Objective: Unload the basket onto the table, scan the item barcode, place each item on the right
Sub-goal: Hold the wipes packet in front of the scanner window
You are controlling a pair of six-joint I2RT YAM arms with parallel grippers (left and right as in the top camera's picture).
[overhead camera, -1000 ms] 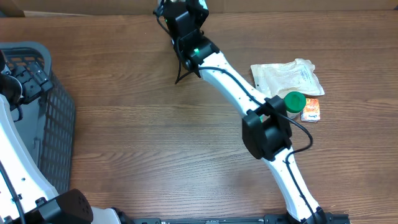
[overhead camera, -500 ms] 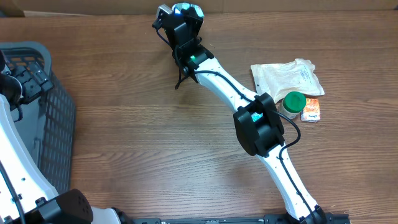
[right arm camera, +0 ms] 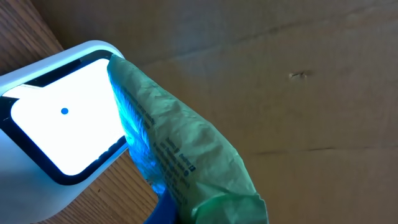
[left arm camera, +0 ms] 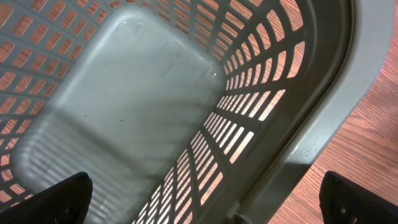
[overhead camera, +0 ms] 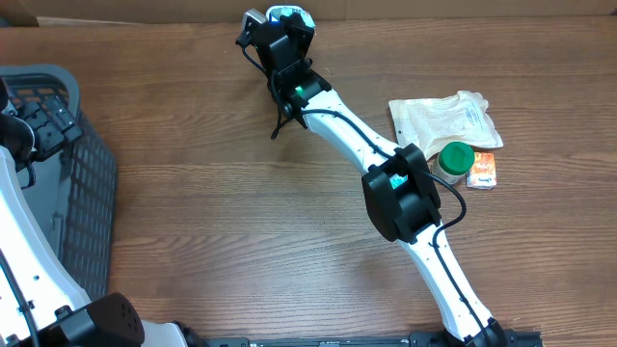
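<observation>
The right pincer (overhead camera: pixel 287 27) is clamped on a green packet (right arm camera: pixel 180 162), whose edge lies against the glowing window of a white scanner (right arm camera: pixel 56 118) at the worktop's (overhead camera: pixel 241 222) far edge. The left pincer (left arm camera: pixel 208 202) hangs wide open over a grey basket (left arm camera: pixel 311 143).

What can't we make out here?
- Packet: in the right wrist view its print is blurred, and the face toward the scanner is turned away.
- Right gripper: fingers hidden, overhead by its own wrist, in the wrist view by the packet.
- Box: overhead, label too small.
</observation>
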